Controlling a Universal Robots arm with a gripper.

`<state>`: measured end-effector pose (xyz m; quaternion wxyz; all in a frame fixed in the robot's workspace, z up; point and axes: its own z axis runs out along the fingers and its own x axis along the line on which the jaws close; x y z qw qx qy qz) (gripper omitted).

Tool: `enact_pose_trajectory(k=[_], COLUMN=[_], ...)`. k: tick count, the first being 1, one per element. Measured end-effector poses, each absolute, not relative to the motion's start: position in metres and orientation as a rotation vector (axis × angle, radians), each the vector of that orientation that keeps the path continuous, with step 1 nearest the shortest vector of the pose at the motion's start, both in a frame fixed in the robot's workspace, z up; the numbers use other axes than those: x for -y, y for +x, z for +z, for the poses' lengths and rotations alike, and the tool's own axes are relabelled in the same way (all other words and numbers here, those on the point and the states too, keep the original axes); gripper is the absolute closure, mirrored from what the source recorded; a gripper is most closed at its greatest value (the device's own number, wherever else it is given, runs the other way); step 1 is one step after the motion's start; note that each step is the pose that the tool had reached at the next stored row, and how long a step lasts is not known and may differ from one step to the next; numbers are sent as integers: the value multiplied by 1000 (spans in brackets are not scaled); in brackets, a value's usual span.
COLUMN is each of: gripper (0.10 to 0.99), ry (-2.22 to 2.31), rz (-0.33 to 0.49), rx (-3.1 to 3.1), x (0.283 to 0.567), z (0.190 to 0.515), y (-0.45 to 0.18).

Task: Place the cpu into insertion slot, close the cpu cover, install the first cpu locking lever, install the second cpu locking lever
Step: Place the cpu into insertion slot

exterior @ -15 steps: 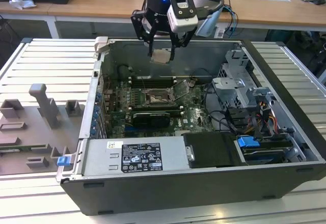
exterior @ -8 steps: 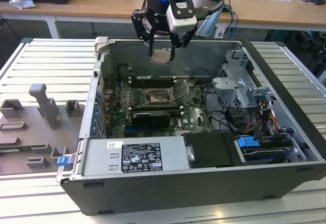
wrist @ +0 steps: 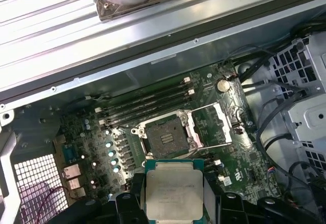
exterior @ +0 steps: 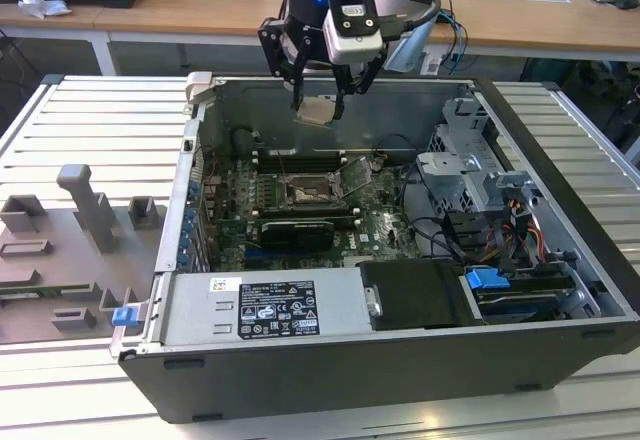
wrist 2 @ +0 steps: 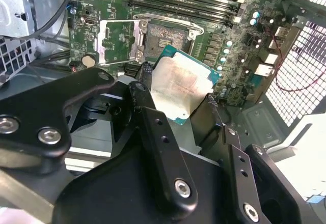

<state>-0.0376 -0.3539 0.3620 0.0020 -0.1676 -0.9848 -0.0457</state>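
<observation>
I see a pale silver-beige cpu [wrist: 173, 188] edged in teal, a dark-centred, silvery-rimmed insertion slot [wrist: 165, 138], the green motherboard [wrist: 239, 163], black memory sticks [wrist: 145, 106], and a silvery cpu cover [wrist: 224, 124].

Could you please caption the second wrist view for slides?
Gripper holds the cpu above the board; insertion slot bare, cpu cover open.

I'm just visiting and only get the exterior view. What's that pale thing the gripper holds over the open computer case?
Observer: The second wrist view shows a small flat square chip with a silver-beige metal face, the cpu, clamped by two opposite edges in the gripper.
Operator: Is its socket empty?
Observer: Yes. In the first wrist view the square insertion slot shows a bare dark pin-grid centre.
Operator: And the lid?
Observer: The thin silvery cpu cover lies flipped open beside the slot.
</observation>
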Motion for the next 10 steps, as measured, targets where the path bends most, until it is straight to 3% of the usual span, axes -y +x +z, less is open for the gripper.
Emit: enact_pose_trajectory(k=[10], gripper=[545], ry=[-603], rz=[-144], rx=[3078], x=[354], z=[362], y=[-38])
